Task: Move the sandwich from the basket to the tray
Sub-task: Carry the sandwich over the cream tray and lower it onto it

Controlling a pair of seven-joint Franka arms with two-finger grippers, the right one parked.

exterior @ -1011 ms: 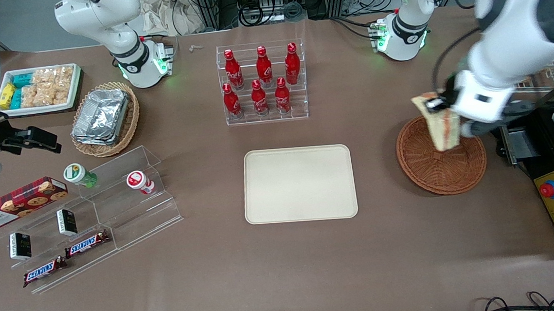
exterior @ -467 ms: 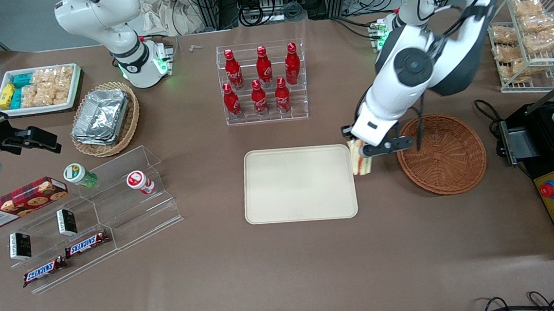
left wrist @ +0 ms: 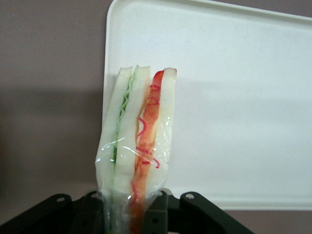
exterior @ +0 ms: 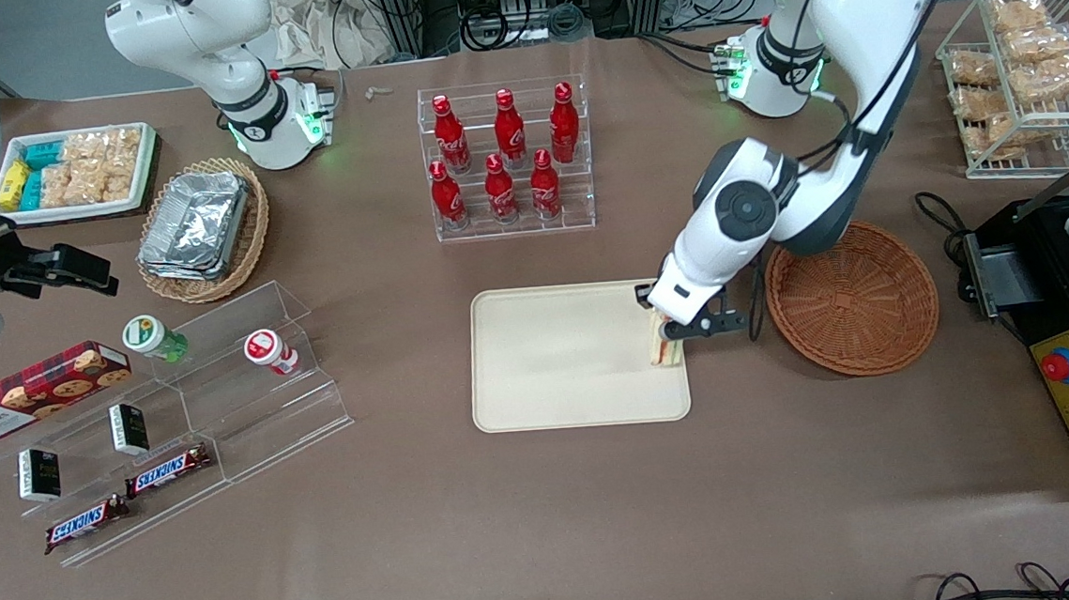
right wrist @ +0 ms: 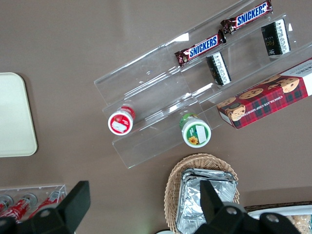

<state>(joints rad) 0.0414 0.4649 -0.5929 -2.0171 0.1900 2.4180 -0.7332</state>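
Front view: my gripper (exterior: 666,326) is clamped on the sandwich (exterior: 663,351), which hangs over the tray (exterior: 548,360) at the edge nearest the basket (exterior: 860,315), now empty. I judge this the transport step, close to placement; next I should carry it inward over the tray, lower it and release.

Left wrist view: my fingers (left wrist: 158,209) pinch the wrapped sandwich (left wrist: 136,146) at one end. Its long axis runs straight out from my gripper (left wrist: 129,214), free end pointing down toward the tray (left wrist: 234,107), layers on edge, green beside red.

Right wrist view: only a corner of the tray (right wrist: 14,117) shows.
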